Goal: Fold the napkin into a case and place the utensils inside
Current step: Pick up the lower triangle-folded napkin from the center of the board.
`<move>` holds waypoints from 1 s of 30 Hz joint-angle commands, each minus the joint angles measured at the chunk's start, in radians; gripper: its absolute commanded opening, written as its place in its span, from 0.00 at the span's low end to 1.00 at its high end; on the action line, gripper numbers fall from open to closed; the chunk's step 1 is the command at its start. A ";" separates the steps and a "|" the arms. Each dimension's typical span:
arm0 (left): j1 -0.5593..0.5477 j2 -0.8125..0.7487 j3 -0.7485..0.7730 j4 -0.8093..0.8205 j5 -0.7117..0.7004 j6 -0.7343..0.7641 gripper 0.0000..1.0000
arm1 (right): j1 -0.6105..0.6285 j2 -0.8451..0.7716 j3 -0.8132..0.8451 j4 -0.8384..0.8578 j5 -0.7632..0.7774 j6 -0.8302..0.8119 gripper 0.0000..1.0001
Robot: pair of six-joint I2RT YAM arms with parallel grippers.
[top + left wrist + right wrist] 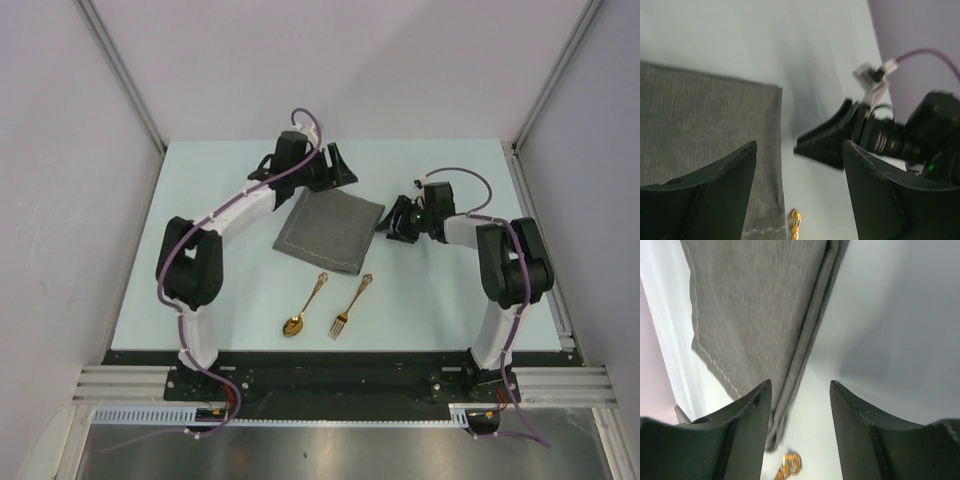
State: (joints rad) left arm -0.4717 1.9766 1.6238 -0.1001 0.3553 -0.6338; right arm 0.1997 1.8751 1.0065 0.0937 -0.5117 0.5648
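Observation:
The napkin [330, 230] lies folded into a dark grey square in the middle of the table, its layered edge showing in the right wrist view [755, 305]. My left gripper [338, 172] hovers open just past the napkin's far corner with nothing between its fingers [797, 145]; the cloth [705, 125] lies under its left finger. My right gripper [388, 226] stands open at the napkin's right edge, also holding nothing [800, 386]. The utensils rest side by side nearer the bases: the gold spoon [303, 308] and the gold fork [350, 307]. A gold handle tip [790, 465] shows by the napkin's corner.
The right gripper's black body [840, 140] fills the upper right of the left wrist view, close to the left fingers. Pale walls and metal posts [125, 75] surround the light table [200, 170]. The arm bases sit along the black near rail [330, 385].

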 commanded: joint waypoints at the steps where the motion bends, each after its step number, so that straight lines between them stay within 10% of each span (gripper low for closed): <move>1: -0.074 -0.094 -0.145 -0.107 -0.036 0.087 0.76 | -0.013 0.084 0.122 -0.068 0.052 0.021 0.55; 11: -0.232 -0.165 -0.238 -0.246 -0.219 0.230 0.62 | -0.016 0.242 0.319 -0.114 0.068 0.017 0.50; 22: -0.295 -0.084 -0.225 -0.259 -0.204 0.188 0.59 | -0.052 0.439 0.619 -0.146 0.043 -0.026 0.10; 30: -0.245 -0.022 -0.084 -0.178 -0.032 0.056 0.44 | -0.077 0.372 0.735 -0.357 0.056 -0.105 0.55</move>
State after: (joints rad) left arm -0.7578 1.9488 1.4658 -0.3664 0.1921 -0.4931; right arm 0.1421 2.3592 1.7634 -0.1280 -0.4854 0.5201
